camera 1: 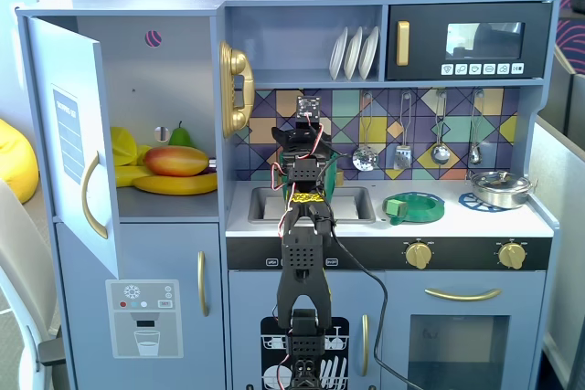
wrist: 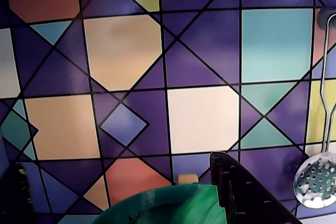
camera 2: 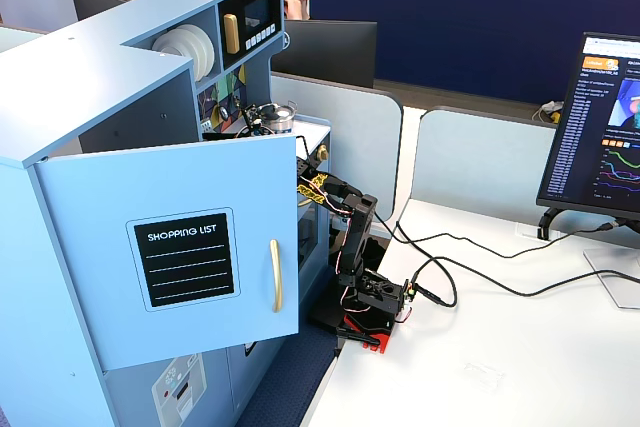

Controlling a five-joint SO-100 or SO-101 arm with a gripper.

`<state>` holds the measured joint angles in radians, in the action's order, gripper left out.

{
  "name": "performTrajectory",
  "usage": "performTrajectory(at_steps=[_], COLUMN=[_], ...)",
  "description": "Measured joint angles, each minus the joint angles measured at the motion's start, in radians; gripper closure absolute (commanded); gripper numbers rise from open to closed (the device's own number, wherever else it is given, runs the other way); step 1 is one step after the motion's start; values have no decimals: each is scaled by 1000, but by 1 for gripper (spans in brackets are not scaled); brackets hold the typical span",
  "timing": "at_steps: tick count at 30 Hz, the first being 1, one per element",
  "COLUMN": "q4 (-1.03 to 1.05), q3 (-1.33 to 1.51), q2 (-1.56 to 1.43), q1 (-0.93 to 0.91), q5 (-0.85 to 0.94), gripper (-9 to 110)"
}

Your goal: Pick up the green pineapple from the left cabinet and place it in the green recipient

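Gripper (wrist: pixel 118 163) wide open and empty, directly above the pot (wrist: pixel 173 198) rim, which sits between its jaws; pineapple not seen in the cabinet (camera 1: pixel 169 79) left of the pot, possibly inside the pot, cannot tell

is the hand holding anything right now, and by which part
No, nothing. In the wrist view a finger shows on each side of the green recipient, with no pineapple visible between the fingers.
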<state>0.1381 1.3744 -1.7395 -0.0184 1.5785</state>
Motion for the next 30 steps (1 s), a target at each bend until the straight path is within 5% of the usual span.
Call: performTrajectory(at_steps=[6,14,22,30], q4=[-18,35,235,483], q3=[74,554,1101,1339], q2=[-55,-537,-1052,-1284], q1=[15,69,49,43], q5=[0,0,-26,-112], gripper=[60,61,62,64])
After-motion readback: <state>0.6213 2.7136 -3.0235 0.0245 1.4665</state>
